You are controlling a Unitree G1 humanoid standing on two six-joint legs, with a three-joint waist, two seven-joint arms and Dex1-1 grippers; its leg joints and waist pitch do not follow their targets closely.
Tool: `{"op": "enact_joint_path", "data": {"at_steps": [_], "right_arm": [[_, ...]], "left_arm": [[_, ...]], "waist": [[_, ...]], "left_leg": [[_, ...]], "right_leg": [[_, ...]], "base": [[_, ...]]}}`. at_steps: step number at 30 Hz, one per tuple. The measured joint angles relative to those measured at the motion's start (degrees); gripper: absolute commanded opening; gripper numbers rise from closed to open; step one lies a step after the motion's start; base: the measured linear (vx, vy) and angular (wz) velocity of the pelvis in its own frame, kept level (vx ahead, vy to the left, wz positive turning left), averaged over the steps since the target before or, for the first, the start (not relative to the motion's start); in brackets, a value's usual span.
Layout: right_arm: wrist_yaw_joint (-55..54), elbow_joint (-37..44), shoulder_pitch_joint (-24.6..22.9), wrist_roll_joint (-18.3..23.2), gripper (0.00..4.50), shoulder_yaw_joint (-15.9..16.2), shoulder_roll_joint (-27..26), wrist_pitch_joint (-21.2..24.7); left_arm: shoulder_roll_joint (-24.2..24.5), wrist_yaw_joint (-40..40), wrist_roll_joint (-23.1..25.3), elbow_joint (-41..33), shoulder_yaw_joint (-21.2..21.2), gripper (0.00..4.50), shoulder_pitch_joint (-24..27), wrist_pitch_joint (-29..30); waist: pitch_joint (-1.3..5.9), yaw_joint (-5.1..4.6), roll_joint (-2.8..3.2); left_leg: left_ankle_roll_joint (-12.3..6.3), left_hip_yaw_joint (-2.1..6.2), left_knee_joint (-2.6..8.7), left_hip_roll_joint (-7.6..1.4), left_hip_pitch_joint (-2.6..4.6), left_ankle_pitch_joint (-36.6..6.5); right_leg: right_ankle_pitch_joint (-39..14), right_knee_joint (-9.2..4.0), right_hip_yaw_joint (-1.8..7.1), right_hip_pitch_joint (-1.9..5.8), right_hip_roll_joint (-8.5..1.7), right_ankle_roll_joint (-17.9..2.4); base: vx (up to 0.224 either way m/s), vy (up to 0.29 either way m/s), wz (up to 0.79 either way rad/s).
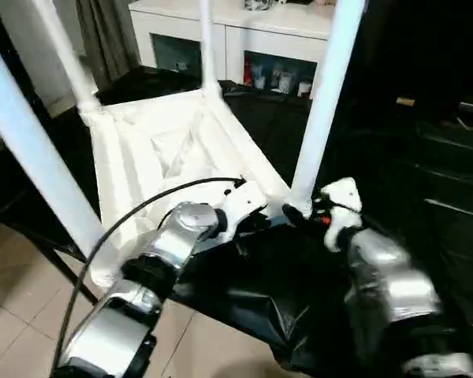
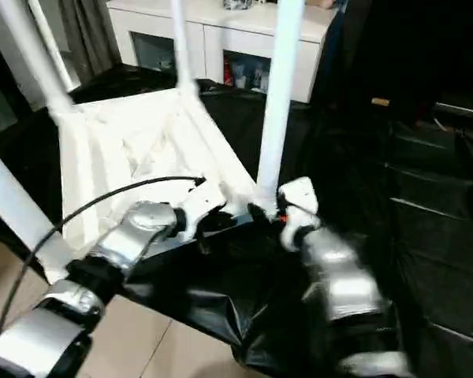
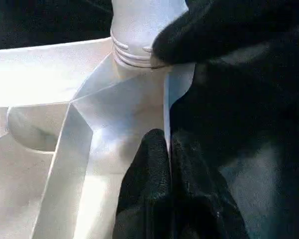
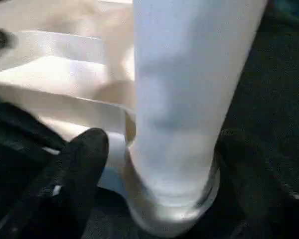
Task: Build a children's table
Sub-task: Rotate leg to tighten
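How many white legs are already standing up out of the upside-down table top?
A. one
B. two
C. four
C: four legs rise from the table top, at the near right, near left, far left and far right corners.

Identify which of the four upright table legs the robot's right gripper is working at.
The near right-corner leg: the right gripper straddles its base; the other three legs stand apart from it.
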State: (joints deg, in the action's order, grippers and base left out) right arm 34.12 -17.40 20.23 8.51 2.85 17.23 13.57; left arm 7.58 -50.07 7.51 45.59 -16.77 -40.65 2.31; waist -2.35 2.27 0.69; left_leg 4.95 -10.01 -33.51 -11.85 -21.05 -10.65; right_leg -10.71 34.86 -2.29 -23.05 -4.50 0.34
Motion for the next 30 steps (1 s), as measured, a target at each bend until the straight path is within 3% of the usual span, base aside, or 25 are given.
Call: {"op": "enact_joint_path", "data": {"at_steps": [6, 10, 19, 30], "right_arm": [[14.65, 4.62, -3.07, 3.26, 3.95, 2.17, 8.59, 1.89], [19.65, 6.53, -4.17, 3.54, 3.95, 4.88, 10.65, 2.71], [19.83, 6.39, -4.59, 2.87, 3.95, 6.26, 9.88, 2.75], [19.97, 6.39, -4.6, 3.11, 2.94, 6.26, 9.01, 3.46]], "left_arm": [[5.83, -13.5, -3.51, -6.2, -0.43, 0.0, 4.1, -1.08], [7.09, -18.3, -4.36, -8.51, -1.15, 0.0, 5.28, -1.08], [7.93, -19.61, -4.83, -9.75, -1.07, 0.0, 6.11, -1.04], [8.03, -19.81, -4.85, -9.86, -1.04, 0.0, 6.19, -0.98]], "waist": [[-0.01, 0.77, 0.02], [-0.02, 1.26, 0.02], [-0.02, 1.08, 0.02], [-0.01, 1.08, 0.03]], "left_leg": [[-0.01, -0.02, -0.03, 0.0, 0.01, 0.0], [-0.01, -0.04, -0.1, 0.0, 0.01, 0.0], [-0.01, -0.06, -0.05, 0.01, 0.02, 0.0], [-0.01, -0.07, -0.06, 0.0, 0.03, 0.0]], "right_leg": [[-0.04, -0.04, 0.02, -0.05, -0.02, 0.03], [-0.05, -0.06, 0.02, -0.08, -0.05, 0.02], [-0.07, -0.04, 0.02, -0.09, -0.06, 0.07], [-0.09, -0.05, 0.03, -0.09, -0.06, 0.07]], "base": [[0.0, 0.0, 0.0], [0.0, 0.0, 0.0], [0.0, 0.0, 0.0], [0.0, 0.0, 0.0]]}}
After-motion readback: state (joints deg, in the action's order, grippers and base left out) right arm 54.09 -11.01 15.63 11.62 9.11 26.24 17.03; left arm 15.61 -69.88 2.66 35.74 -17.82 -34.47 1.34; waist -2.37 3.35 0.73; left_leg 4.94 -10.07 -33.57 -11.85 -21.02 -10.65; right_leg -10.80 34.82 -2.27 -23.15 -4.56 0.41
